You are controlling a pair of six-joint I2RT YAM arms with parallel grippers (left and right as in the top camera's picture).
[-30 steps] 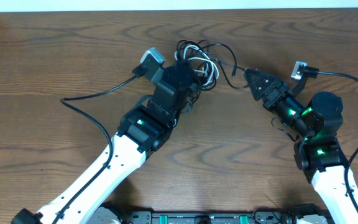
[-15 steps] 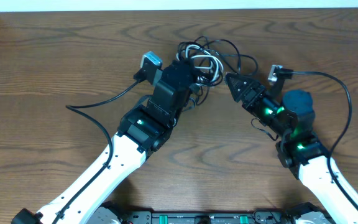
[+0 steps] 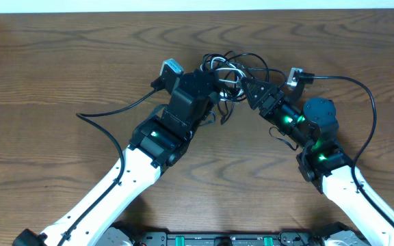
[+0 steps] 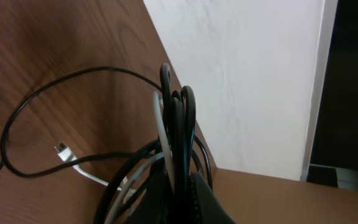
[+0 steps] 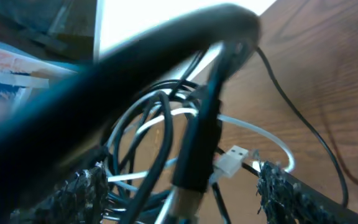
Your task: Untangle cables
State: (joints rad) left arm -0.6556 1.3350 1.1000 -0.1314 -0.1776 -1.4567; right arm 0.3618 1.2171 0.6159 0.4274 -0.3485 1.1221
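The cables (image 3: 232, 66) form one knot of thin black cords with a white strand near the table's back edge. My left gripper (image 3: 217, 77) is shut on the knot's left side. In the left wrist view a bundle of black and white cables (image 4: 174, 118) rises straight out of the shut left gripper (image 4: 184, 198), and a white plug (image 4: 61, 151) hangs above the wood. My right gripper (image 3: 247, 86) pushes into the knot's right side, open. In the right wrist view the right gripper (image 5: 182, 193) has a black plug (image 5: 199, 149) and a white plug (image 5: 232, 159) between its spread fingers.
The wooden table (image 3: 60, 61) ends at a white wall strip along the back, close behind the knot. The left arm's own thick cable (image 3: 108, 106) curves out to the left. The right arm's cable (image 3: 371, 102) arcs to the right.
My right arm has swung left until its open fingers entered the knot. The left gripper and the knot have shifted slightly right, still gripped.
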